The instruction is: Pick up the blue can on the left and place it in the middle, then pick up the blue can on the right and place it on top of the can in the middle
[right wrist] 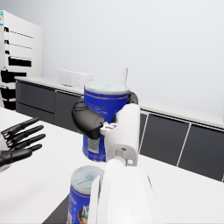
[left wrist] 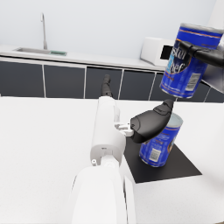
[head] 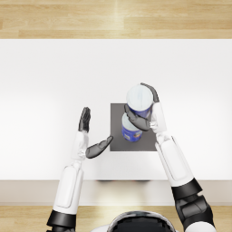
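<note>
The right robot hand point(head: 144, 108) grips a blue can point(head: 139, 100) round its side, fingers wrapped on the label, and holds it in the air above a second blue can point(head: 131, 128), the two apart. The lower can stands upright on a dark mat point(head: 118, 140) near the desk's point(head: 41, 81) middle, toward its near edge. The right forearm reaches up from the near edge beside the mat. The left robot hand point(head: 88, 136) is empty, fingers straight and spread, thumb pointing toward the lower can, just left of the mat.
</note>
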